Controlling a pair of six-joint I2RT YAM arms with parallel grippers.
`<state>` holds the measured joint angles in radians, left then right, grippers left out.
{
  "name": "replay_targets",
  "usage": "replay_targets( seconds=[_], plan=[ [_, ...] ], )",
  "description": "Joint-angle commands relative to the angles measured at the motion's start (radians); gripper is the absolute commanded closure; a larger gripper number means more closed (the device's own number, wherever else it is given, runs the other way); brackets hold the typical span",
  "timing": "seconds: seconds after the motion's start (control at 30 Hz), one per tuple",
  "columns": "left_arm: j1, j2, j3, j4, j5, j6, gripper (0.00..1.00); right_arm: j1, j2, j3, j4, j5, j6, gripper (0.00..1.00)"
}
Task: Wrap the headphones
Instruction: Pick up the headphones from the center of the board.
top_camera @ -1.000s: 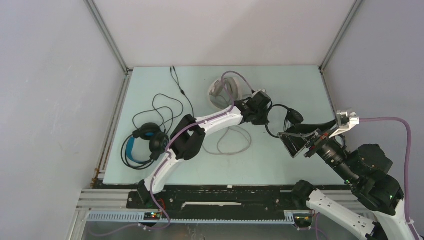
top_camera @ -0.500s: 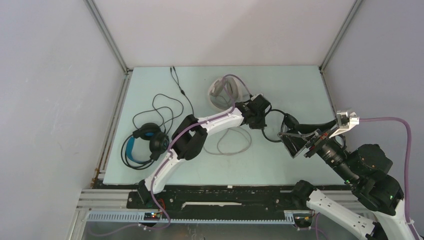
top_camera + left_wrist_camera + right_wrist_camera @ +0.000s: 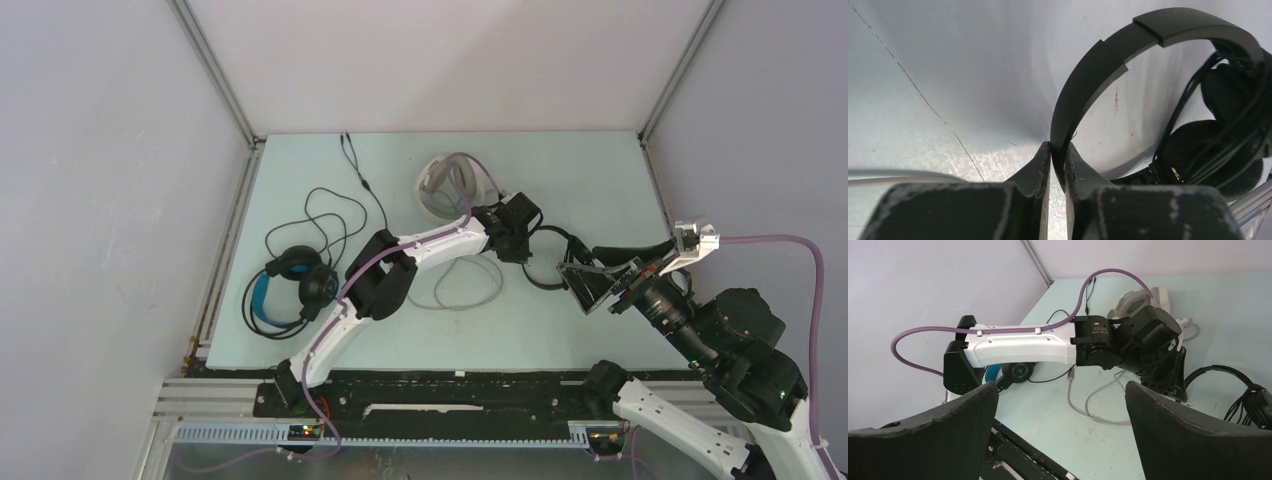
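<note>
The smaller all-black headphones [image 3: 558,236] lie right of centre, their cable bunched at the ear cups [image 3: 1218,145]. My left gripper [image 3: 527,252] is shut on their thin black headband [image 3: 1108,55], which is pinched between the fingertips in the left wrist view [image 3: 1058,150]. My right gripper [image 3: 590,285] is open and empty, just right of these headphones and above the table; they show at the right edge of its view [image 3: 1243,390]. The black headphones with the blue headband [image 3: 285,285] lie at the left. The white-grey headphones [image 3: 440,185] lie at the back centre.
A loose pale cable [image 3: 465,285] loops on the table under my left arm. A thin black cable [image 3: 330,205] trails from the blue headphones toward the back. Enclosure walls ring the table; a black rail [image 3: 450,390] runs along the near edge.
My left gripper has pulled the all-black headphones a little toward the near left. My right gripper has not moved, still open.
</note>
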<state>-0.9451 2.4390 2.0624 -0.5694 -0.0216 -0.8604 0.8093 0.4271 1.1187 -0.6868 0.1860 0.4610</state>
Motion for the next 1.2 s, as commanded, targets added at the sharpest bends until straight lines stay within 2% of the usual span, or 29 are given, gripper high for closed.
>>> replay_targets(
  seconds=[0.0, 0.13, 0.27, 0.6, 0.7, 0.83, 0.9, 1.17],
  plan=[
    [-0.006, -0.01, 0.004, 0.011, 0.011, -0.008, 0.84, -0.003, -0.006, -0.009, 0.007, 0.019, -0.013, 0.0],
    [-0.006, -0.035, -0.024, 0.046, 0.04, -0.008, 0.82, -0.002, -0.01, -0.024, 0.021, 0.013, -0.01, 0.01],
    [-0.006, -0.094, -0.055, 0.095, 0.083, 0.019, 0.73, -0.003, -0.003, -0.042, 0.031, 0.011, 0.005, 0.0],
    [0.033, -0.344, -0.109, 0.068, 0.044, 0.152, 0.39, -0.003, 0.055, -0.078, 0.068, 0.065, 0.05, 0.0],
    [0.065, -0.441, -0.181, 0.058, -0.004, 0.182, 0.32, -0.004, 0.11, -0.088, 0.093, 0.085, 0.056, 0.0],
    [0.129, -0.571, -0.321, 0.054, -0.104, 0.187, 0.09, -0.006, 0.186, -0.09, 0.145, 0.092, 0.053, 0.0],
    [0.171, -0.631, -0.4, 0.072, -0.148, 0.178, 0.01, -0.007, 0.222, -0.092, 0.175, 0.091, 0.049, 0.0],
    [0.279, -0.791, -0.714, 0.28, -0.209, 0.053, 0.0, -0.009, 0.336, -0.097, 0.276, 0.051, -0.009, 0.0]
  ],
)
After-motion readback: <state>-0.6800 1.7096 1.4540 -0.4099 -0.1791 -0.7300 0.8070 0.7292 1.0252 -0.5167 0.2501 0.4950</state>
